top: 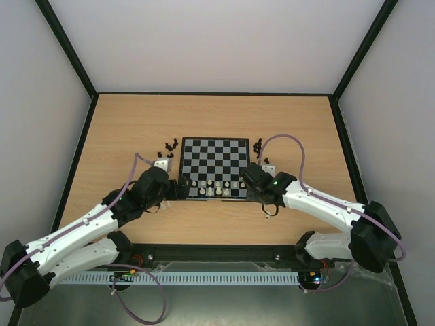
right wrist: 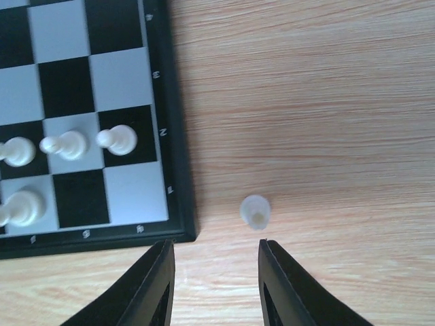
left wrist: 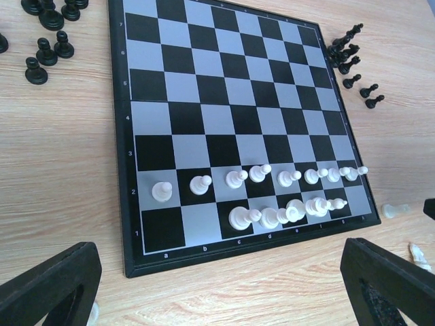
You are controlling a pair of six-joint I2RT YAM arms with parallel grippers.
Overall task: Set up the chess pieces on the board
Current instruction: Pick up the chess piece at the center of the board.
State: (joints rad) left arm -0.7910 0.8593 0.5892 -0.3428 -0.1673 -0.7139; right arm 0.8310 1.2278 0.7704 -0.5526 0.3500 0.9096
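The board [top: 217, 153] lies mid-table. Pale chess pieces [left wrist: 258, 175] fill its second row and stand on several first-row squares [left wrist: 272, 217]. Black chess pieces sit off the board in clusters at its far left [left wrist: 47, 51] and far right [left wrist: 350, 58]. My left gripper [left wrist: 221, 292] hangs wide open just short of the board's near-left corner, holding nothing. At the near-right corner my right gripper [right wrist: 216, 248] is partly open and empty. One pale piece [right wrist: 255, 210] stands on the table just beyond its right fingertip [right wrist: 272, 261].
A second loose pale piece [left wrist: 418, 255] lies on the wood right of the board's near edge. In the top view both arms [top: 102, 217] [top: 326, 204] reach in from the near edge, and black-framed walls [top: 81, 142] enclose the table.
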